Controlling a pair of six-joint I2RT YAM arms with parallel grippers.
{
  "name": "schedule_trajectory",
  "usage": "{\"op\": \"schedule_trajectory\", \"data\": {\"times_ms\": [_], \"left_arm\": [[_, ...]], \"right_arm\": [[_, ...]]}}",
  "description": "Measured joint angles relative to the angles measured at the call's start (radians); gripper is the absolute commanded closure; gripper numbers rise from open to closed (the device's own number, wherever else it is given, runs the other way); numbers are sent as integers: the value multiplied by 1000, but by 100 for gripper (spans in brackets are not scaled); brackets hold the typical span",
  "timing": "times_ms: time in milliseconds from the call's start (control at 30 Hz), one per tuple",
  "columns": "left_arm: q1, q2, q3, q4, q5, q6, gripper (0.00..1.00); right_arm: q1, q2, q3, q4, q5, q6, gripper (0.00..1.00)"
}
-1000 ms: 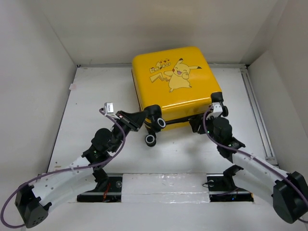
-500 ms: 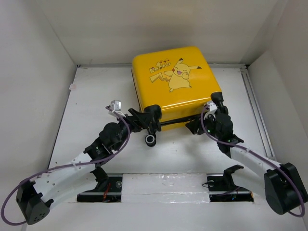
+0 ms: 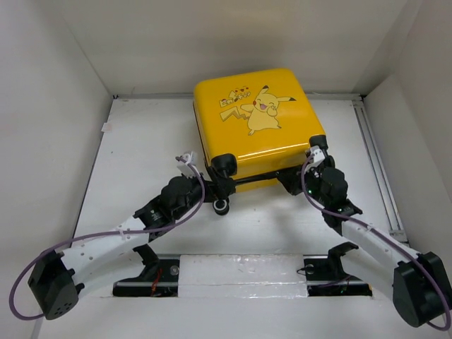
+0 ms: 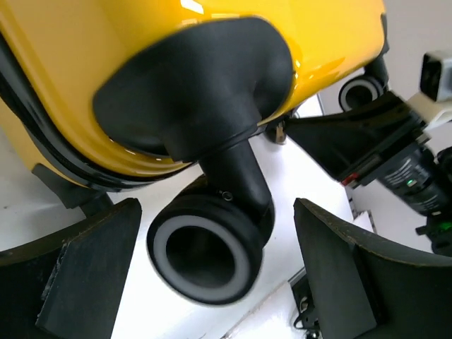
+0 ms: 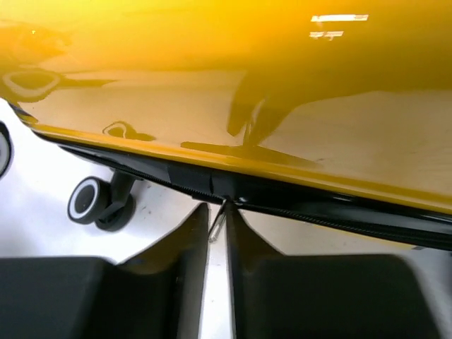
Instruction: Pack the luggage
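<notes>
The luggage (image 3: 254,120) is a yellow hard-shell suitcase lying flat and closed at the back middle of the table. My left gripper (image 3: 220,191) is at its near-left corner, open, with its fingers (image 4: 85,282) wide on either side of a black wheel (image 4: 205,251) without touching it. My right gripper (image 3: 291,185) is at the near-right edge, against the black zip band (image 5: 318,205). Its jaws (image 5: 217,215) are closed to a narrow slit with the small metal zip pull (image 5: 217,224) between them.
White walls enclose the table on the left, back and right. A metal rail (image 3: 378,169) runs along the right side. A second wheel (image 5: 88,200) sits left of the right gripper. The right arm (image 4: 385,145) shows in the left wrist view.
The left gripper has opened and moved right, straddling the near-left wheel. The right gripper's jaws have closed in around the zip pull.
</notes>
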Motion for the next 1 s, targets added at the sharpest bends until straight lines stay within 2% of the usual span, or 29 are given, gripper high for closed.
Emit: {"op": "schedule_trajectory", "data": {"times_ms": [100, 200, 300, 333, 433, 500, 600, 633, 667, 733, 767, 800, 867, 900, 933, 1000], "left_arm": [[0, 27, 0, 5, 28, 3, 16], [0, 45, 0, 23, 49, -1, 19], [0, 55, 0, 66, 60, -2, 21], [0, 62, 0, 82, 63, -2, 21], [0, 93, 0, 111, 74, -3, 22], [0, 115, 0, 124, 81, -4, 25], [0, 133, 0, 135, 86, -5, 30], [0, 136, 0, 138, 86, -6, 38], [0, 139, 0, 140, 86, -10, 41], [0, 140, 0, 144, 85, -9, 51], [0, 140, 0, 146, 85, -10, 61], [0, 140, 0, 146, 85, -10, 65], [0, 140, 0, 148, 84, -10, 77], [0, 140, 0, 148, 83, -11, 92], [0, 140, 0, 148, 81, -13, 99], [0, 140, 0, 148, 75, -14, 100]], "right_arm": [[0, -20, -3, -5, 21, 7, 94], [0, -17, -4, -12, 35, 11, 95], [0, -1, -4, -12, 41, 13, 85], [0, 6, -4, -12, 42, 17, 74], [0, 27, -3, -14, 46, 24, 58], [0, 28, -4, -16, 48, 26, 54], [0, 31, -4, -12, 47, 24, 54], [0, 35, -4, -10, 46, 24, 56], [0, 43, -4, -6, 44, 25, 61], [0, 66, -4, 4, 40, 27, 61], [0, 80, -3, 10, 37, 29, 61], [0, 94, -3, 11, 32, 31, 63], [0, 117, -3, 13, 22, 32, 77], [0, 124, -3, 15, 19, 34, 89], [0, 129, -3, 18, 13, 36, 93], [0, 127, -3, 23, 8, 45, 100]]}}
